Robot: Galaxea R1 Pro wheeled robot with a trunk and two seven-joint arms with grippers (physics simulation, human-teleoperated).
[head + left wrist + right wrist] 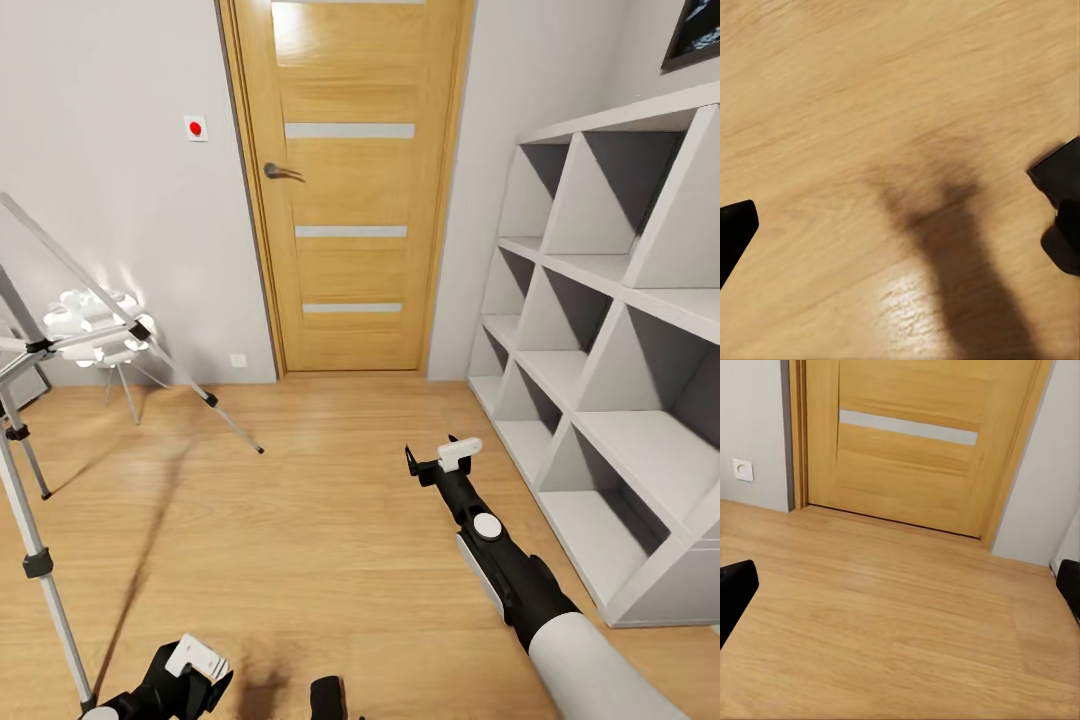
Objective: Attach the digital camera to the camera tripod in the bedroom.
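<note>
The camera tripod [38, 558] stands at the left edge of the head view, its silver legs spread over the wood floor, one foot reaching toward the door. A small black boxy thing [327, 698] at the bottom edge, partly cut off, looks like the digital camera on the floor. My left gripper [205, 675] hovers low just left of it, open and empty; in the left wrist view its fingers [733, 229] frame bare floor and a shadow. My right gripper [437, 456] is held out mid-room, open, and its fingers [735, 592] point toward the door.
A wooden door [350, 190] is shut straight ahead. White cube shelves [610, 400] line the right wall. A white flower-shaped lamp [95, 325] on thin legs stands behind the tripod. Open wood floor [330, 500] lies between the arms and the door.
</note>
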